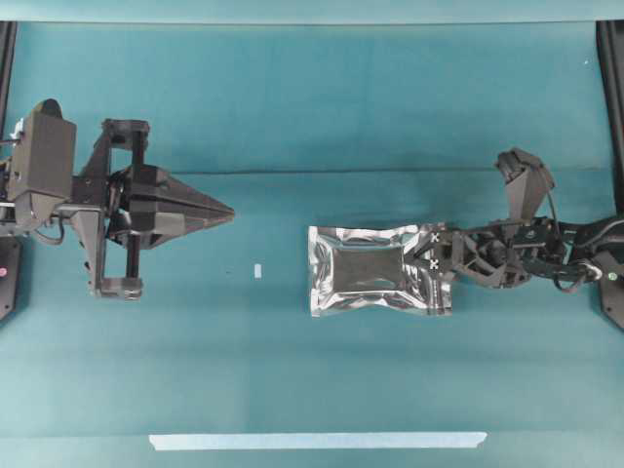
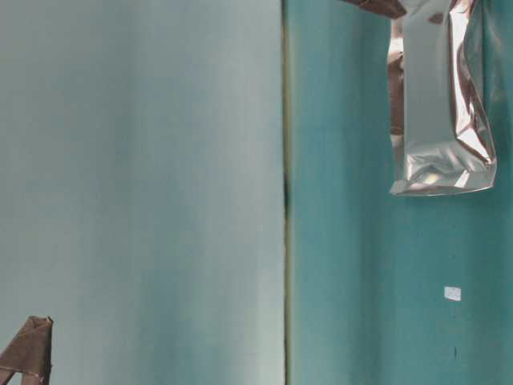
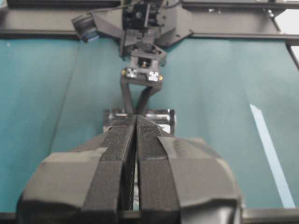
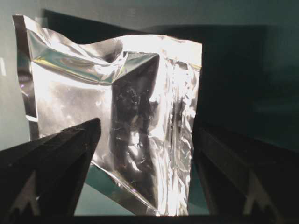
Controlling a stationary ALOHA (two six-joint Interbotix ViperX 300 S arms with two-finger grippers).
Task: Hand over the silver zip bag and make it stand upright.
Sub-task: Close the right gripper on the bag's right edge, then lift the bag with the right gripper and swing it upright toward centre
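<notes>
Currently we find the crinkled, shiny silver foil zip bag [image 1: 380,270] lying flat on the teal cloth-covered counter [image 1: 292,117], right of centre in the overhead view, its long axis running left to right, in line with both arms. Our right gripper [image 1: 436,255] sits at the bag's right-hand sealed edge. The right wrist view shows its two black fingers [image 4: 56,158] spread wide, one to each side of that edge, with nothing clamped between them. Whether either finger touches the foil we cannot tell.

Our left gripper [image 1: 222,209] is pressed fully shut and holds nothing. It points toward the bag from well apart, with a small white tape scrap [image 1: 257,270] on the counter between them.

We judge the right arm the nearer one. The coming move calls for closing on that near edge, which lies straight ahead of the open fingers.
</notes>
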